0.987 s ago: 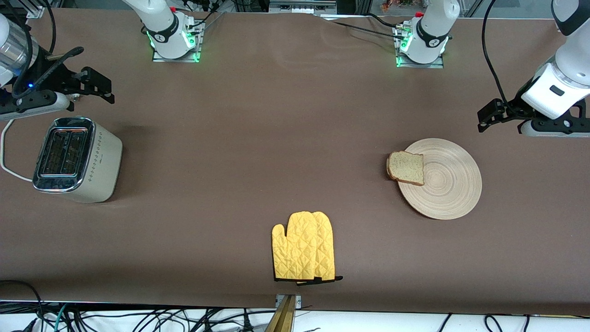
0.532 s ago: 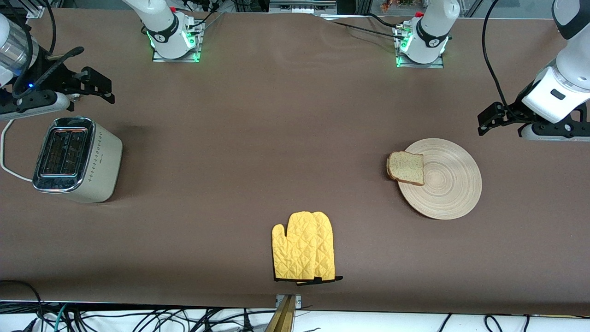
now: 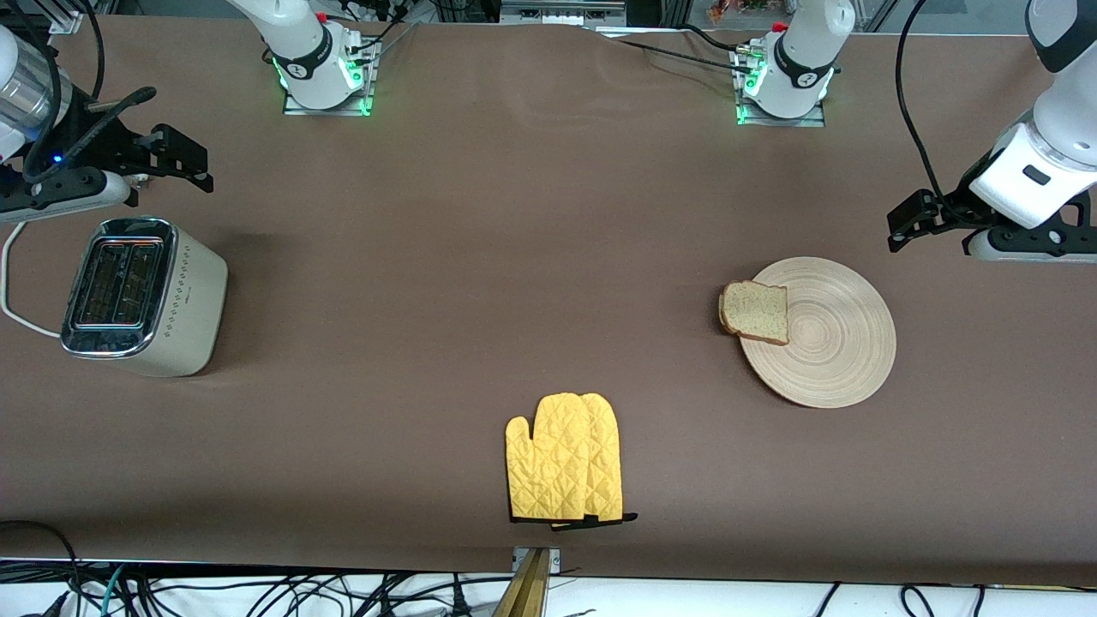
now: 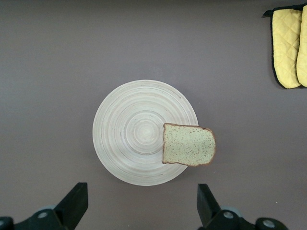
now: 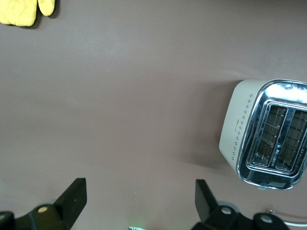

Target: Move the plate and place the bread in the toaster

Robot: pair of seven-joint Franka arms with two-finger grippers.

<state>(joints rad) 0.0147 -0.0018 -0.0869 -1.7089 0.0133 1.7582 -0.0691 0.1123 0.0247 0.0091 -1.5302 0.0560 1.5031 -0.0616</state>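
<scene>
Bread (image 3: 755, 312) lies on the edge of the plate (image 3: 836, 351), and 1 side of it sticks out over the rim. The plate sits flat on the table (image 3: 531, 257), toward the left arm's end. The toaster (image 3: 141, 296) stands well apart from it, toward the right arm's end, with its 2 slots facing up and nothing in them.

The left gripper (image 4: 141, 208) hangs high above the table, with its fingers wide open and nothing in them. The right gripper (image 5: 139, 206) hangs high above the table, also wide open and holding nothing. That arm waits.

I think the bread could slide off if the plate gets tipped or pushed fast, because it only sits on the rim. The plate is thin and flat, so the fingers may slip off its edge. The bread is soft, so a hard pinch could squash it. It also has to go in on its edge, or it may catch on the shiny top of the toaster.

A yellow oven mitt (image 3: 566, 470) lies nearer to the front camera than the plate, about the middle of the table. A white cord (image 3: 13, 296) runs from the toaster. Nothing lies between the plate and the toaster.
</scene>
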